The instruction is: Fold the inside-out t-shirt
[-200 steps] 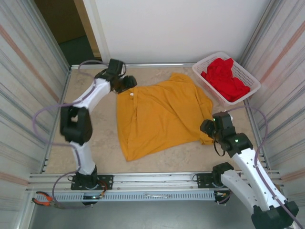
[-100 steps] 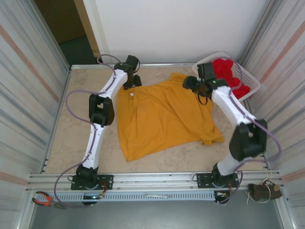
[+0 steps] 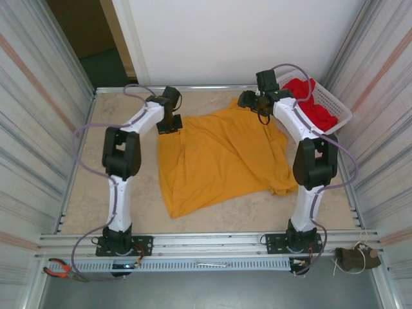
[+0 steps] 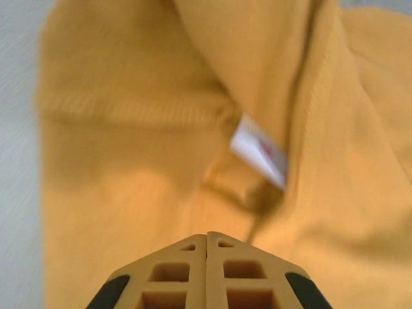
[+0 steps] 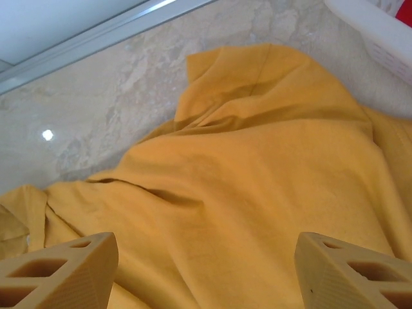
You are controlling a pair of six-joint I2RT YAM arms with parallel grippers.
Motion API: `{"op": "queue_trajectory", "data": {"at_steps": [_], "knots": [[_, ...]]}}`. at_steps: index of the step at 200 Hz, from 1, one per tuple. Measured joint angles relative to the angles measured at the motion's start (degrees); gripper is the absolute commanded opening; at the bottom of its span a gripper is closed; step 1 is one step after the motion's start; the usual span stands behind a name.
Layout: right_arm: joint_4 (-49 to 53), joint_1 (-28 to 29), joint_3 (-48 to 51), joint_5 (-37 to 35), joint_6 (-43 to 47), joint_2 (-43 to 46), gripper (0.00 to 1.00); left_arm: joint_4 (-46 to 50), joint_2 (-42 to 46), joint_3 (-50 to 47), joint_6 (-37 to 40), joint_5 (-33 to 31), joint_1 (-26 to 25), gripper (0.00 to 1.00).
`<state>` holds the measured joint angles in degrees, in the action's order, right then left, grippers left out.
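Note:
The mustard-yellow inside-out t-shirt (image 3: 222,154) lies spread and rumpled across the middle of the table. At its far left corner my left gripper (image 3: 171,122) is low over the cloth. In the left wrist view the left gripper (image 4: 207,235) has its jaws shut flush, above the t-shirt (image 4: 129,167) just short of the small white neck tag (image 4: 257,149). At the far right corner my right gripper (image 3: 248,100) hovers over the shirt. In the right wrist view the right gripper (image 5: 203,250) stands wide open above the t-shirt (image 5: 257,167), with nothing between its fingers.
A white basket (image 3: 273,85) holding a bright red garment (image 3: 312,106) stands at the far right corner, close behind the right arm. Pale striped walls close in the table left and right. Pliers (image 3: 60,268) lie on the near rail at the left.
The right arm swung from the shirt's near right corner up to its far right corner, jaws staying open. The left gripper came down over the neck area and shut.

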<state>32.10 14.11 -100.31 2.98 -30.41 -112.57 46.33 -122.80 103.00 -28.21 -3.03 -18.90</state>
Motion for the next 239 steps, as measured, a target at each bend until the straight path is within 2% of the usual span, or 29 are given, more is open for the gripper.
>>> {"op": "queue_trajectory", "data": {"at_steps": [23,47,61,70,84,100,139,169,192,212,218,239], "knots": [[1.14,0.00,-3.13,-0.11,1.01,-3.67,0.72,-6.21,15.47,-14.80,-0.31,1.84,0.02,0.00],[3.23,0.07,-8.31,-0.39,1.75,-8.79,0.72,-12.74,26.29,-27.12,-1.57,3.48,0.39,0.00],[4.61,0.15,-12.24,-0.74,2.54,-12.00,0.72,-14.23,27.10,-29.64,-2.10,4.83,1.05,0.27],[5.51,0.24,-14.84,-1.16,2.78,-13.97,0.73,-15.04,25.40,-29.05,-1.97,5.51,1.38,0.36],[7.43,0.44,-19.61,-1.79,3.52,-17.18,0.73,-14.36,19.78,-23.89,-1.51,6.23,1.73,0.44],[9.33,0.57,-25.27,-2.36,4.35,-20.74,0.73,-13.25,11.04,-13.20,-0.59,6.19,1.31,0.51],[12.09,0.76,-36.33,-3.43,5.66,-28.33,0.75,-7.21,-6.67,12.33,1.05,3.67,-0.44,0.55],[12.15,0.63,-42.05,-3.63,5.68,-33.75,0.78,-0.98,-15.54,24.30,1.05,1.51,-1.01,0.60],[12.17,0.48,-44.76,-3.58,5.68,-37.38,0.78,3.37,-20.11,29.68,1.18,0.13,-0.98,0.60],[12.11,0.42,-46.51,-3.48,5.66,-39.93,0.78,5.62,-21.79,30.82,1.29,-0.35,-0.68,0.54],[12.13,0.37,-46.69,-3.32,5.66,-40.41,0.78,6.21,-21.99,30.82,1.29,-0.48,-0.57,0.48],[12.11,0.11,-47.25,-2.60,5.49,-41.86,0.72,7.23,-22.18,30.73,1.51,-0.48,-0.07,0.14]]}}
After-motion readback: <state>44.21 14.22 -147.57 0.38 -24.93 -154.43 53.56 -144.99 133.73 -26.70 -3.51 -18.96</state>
